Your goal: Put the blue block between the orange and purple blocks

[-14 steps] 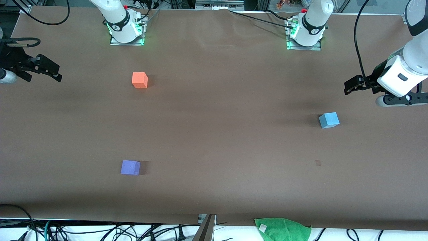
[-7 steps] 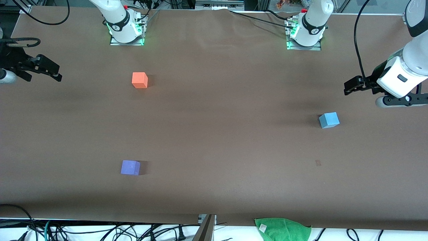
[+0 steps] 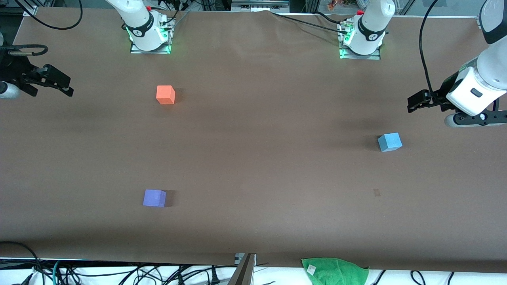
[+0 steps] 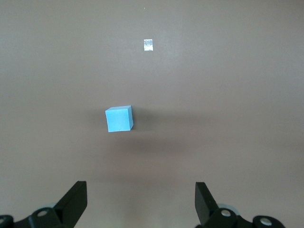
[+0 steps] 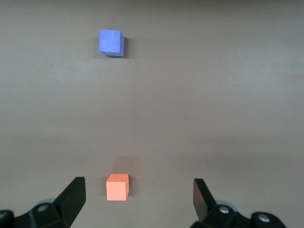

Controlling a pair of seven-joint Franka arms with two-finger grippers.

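Note:
The blue block [image 3: 389, 142] sits on the brown table toward the left arm's end; it also shows in the left wrist view [image 4: 118, 118]. The orange block [image 3: 165, 94] lies close to the right arm's base. The purple block [image 3: 154, 198] lies nearer the front camera, in line with the orange one. Both show in the right wrist view, orange [image 5: 117, 186] and purple [image 5: 111, 42]. My left gripper [image 3: 416, 102] is open and empty, up in the air at the left arm's end of the table, apart from the blue block. My right gripper [image 3: 59, 85] is open and empty, up at the right arm's end.
A green cloth [image 3: 334, 270] lies at the table's front edge. A small pale mark [image 3: 376, 192] is on the table nearer the front camera than the blue block. Cables hang below the front edge.

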